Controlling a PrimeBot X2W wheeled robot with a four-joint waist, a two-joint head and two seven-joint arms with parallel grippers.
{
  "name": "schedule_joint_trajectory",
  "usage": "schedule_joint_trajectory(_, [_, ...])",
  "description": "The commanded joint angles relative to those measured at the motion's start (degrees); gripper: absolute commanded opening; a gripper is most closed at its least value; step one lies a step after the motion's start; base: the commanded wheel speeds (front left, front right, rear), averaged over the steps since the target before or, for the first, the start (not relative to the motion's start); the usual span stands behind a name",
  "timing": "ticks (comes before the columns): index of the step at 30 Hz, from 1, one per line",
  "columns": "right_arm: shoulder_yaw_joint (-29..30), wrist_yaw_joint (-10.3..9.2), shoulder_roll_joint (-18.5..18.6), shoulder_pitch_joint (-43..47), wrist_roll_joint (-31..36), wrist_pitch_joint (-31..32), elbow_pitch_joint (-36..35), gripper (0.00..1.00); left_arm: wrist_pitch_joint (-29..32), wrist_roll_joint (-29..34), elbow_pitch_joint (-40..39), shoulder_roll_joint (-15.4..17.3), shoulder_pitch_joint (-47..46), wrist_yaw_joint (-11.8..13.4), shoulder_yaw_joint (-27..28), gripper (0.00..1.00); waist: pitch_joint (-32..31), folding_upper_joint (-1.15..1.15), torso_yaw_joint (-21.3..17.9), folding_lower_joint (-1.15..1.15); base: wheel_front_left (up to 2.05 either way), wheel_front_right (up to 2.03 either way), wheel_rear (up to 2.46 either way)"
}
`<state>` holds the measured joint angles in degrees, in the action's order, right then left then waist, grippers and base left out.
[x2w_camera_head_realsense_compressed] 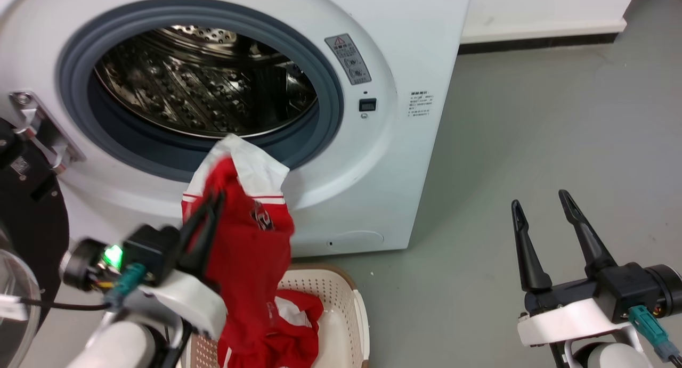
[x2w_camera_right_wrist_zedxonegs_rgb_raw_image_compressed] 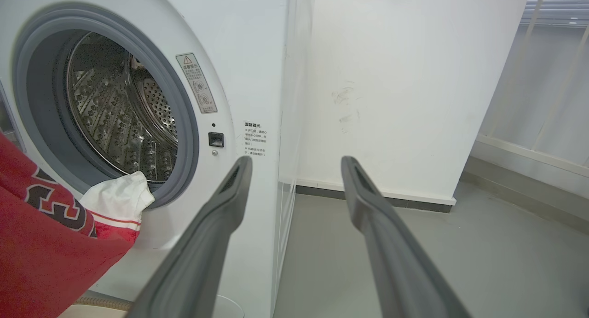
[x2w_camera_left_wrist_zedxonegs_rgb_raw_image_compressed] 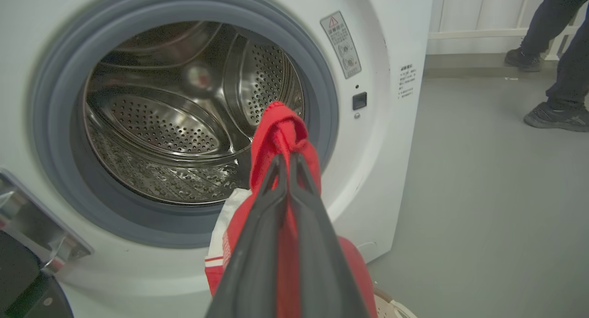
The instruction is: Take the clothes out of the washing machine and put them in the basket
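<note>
Pinching a red garment (x2w_camera_head_realsense_compressed: pixel 250 245) between the pressed-together fingers of my left gripper (x2w_camera_head_realsense_compressed: pixel 214 204), I hold it before the washer (x2w_camera_head_realsense_compressed: pixel 421 48), just below its grey seal (x2w_camera_head_realsense_compressed: pixel 330 107). A fold of cloth bunches above my fingertips. The rest hangs past them, its white panel (x2w_camera_head_realsense_compressed: pixel 256 165) at the seal's lower edge. The red reaches down into the basket (x2w_camera_head_realsense_compressed: pixel 349 291) on the floor at the washer's front, where more red cloth (x2w_camera_head_realsense_compressed: pixel 298 330) lies; I cannot tell where one piece ends. The drum (x2w_camera_head_realsense_compressed: pixel 202 86) shows perforated steel. My right gripper (x2w_camera_head_realsense_compressed: pixel 539 198) hangs spread, holding nothing, well apart over the floor.
</note>
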<state>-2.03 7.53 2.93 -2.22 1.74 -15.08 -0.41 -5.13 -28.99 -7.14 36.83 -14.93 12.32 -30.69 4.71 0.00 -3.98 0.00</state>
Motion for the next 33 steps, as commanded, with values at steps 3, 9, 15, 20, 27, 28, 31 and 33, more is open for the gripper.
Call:
schedule_joint_trajectory(3, [0.0,-0.08,-0.1,-1.4,0.0,-0.1,-0.3,1.00,2.4,-0.3,5.5,-0.5,1.6,-2.0,-3.2,0.00,2.4,0.00,-0.8,0.00,0.00,0.00,0.00])
schedule_joint_trajectory(9, [-0.8,-0.08,-0.1,-3.2,0.4,-0.1,-0.6,1.00,4.5,-0.5,17.6,-2.9,0.2,-6.2,-7.6,0.00,7.3,0.00,-3.0,0.00,0.00,0.00,0.00])
schedule_joint_trajectory(15, [-1.1,-0.08,-0.1,-5.6,0.4,-0.1,-1.4,1.00,4.9,0.2,31.9,-5.8,-4.0,-10.2,-10.3,0.00,13.3,0.00,-6.1,0.00,0.00,0.00,0.00])
schedule_joint_trajectory(20, [-1.1,-0.08,-0.1,-7.2,-0.1,-0.1,-2.4,1.00,4.3,0.5,43.1,-8.0,-9.0,-12.2,-10.9,0.00,18.5,0.00,-8.5,0.00,0.00,0.00,0.00])
schedule_joint_trajectory(27, [-1.0,-0.08,-0.1,-8.6,-1.0,-0.1,-3.8,1.00,1.6,-1.0,55.3,-10.1,-14.8,-12.7,-8.9,0.00,24.4,0.00,-11.2,0.00,0.00,0.00,0.00])
schedule_joint_trajectory(28, [-1.0,-0.08,-0.1,-8.8,-1.1,-0.1,-4.0,1.00,1.1,-1.2,57.0,-10.2,-15.8,-12.7,-8.5,0.00,25.3,0.00,-11.7,0.00,0.00,0.00,0.00])
schedule_joint_trajectory(31, [-0.8,-0.08,-0.1,-8.9,-1.4,-0.1,-4.6,1.00,-0.7,-1.8,61.7,-10.9,-18.6,-12.6,-7.5,0.00,27.9,0.00,-12.6,0.00,0.00,0.00,0.00])
schedule_joint_trajectory(33, [-0.6,-0.08,-0.1,-9.1,-1.7,-0.1,-5.0,1.00,-1.5,-2.0,64.4,-11.1,-20.2,-12.7,-7.1,0.00,29.6,0.00,-13.0,0.00,0.00,0.00,0.00])
